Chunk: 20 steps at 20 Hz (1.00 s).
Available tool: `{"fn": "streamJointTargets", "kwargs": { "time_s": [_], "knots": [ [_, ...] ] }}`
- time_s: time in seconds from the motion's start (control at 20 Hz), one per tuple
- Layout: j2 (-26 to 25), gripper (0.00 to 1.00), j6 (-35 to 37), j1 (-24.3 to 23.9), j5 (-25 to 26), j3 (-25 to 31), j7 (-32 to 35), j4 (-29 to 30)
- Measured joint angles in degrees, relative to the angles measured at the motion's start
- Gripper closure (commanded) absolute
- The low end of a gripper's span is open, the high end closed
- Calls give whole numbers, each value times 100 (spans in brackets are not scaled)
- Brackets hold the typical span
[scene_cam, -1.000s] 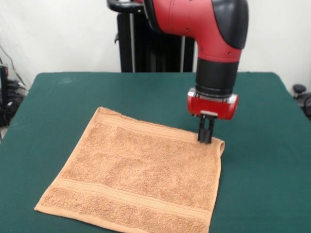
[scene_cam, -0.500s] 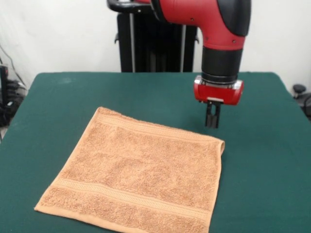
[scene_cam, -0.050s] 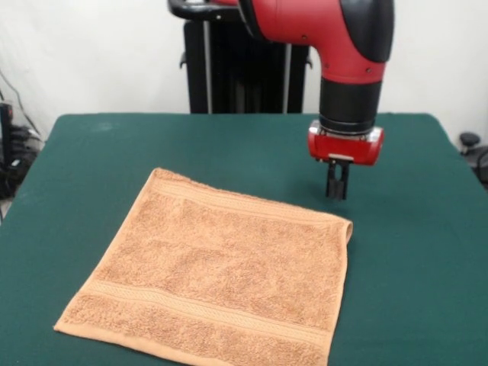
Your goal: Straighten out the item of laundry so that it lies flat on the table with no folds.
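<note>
The item of laundry (scene_cam, -0.050s: 221, 274), an orange-tan terry towel with woven bands near two edges, lies spread out on the dark green table (scene_cam, -0.050s: 91, 160), turned slightly askew. Its surface looks flat, with a slight curl at the far right corner. My gripper (scene_cam, -0.050s: 337, 192) hangs above the table just beyond that corner, clear of the cloth. Its two black fingers stand close together with nothing between them.
The table's green top runs wide on all sides of the towel. Dark cables and gear (scene_cam, -0.050s: 11, 152) sit off the left edge, and a black object (scene_cam, -0.050s: 469, 141) lies off the right edge.
The gripper has let go of the towel's far right corner, risen and moved a little to the right. The towel has stayed put.
</note>
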<state>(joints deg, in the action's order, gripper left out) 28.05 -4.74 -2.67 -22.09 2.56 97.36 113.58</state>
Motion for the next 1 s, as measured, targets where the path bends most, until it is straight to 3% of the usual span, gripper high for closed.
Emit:
{"fn": "streamJointTargets", "kwargs": {
  "time_s": [0.55, 1.0],
  "knots": [
    [-7, 100, 333, 442, -288, -223, 0, -312],
    [-251, 100, 1089, 884, -529, -563, 0, -1123]
  ]
}}
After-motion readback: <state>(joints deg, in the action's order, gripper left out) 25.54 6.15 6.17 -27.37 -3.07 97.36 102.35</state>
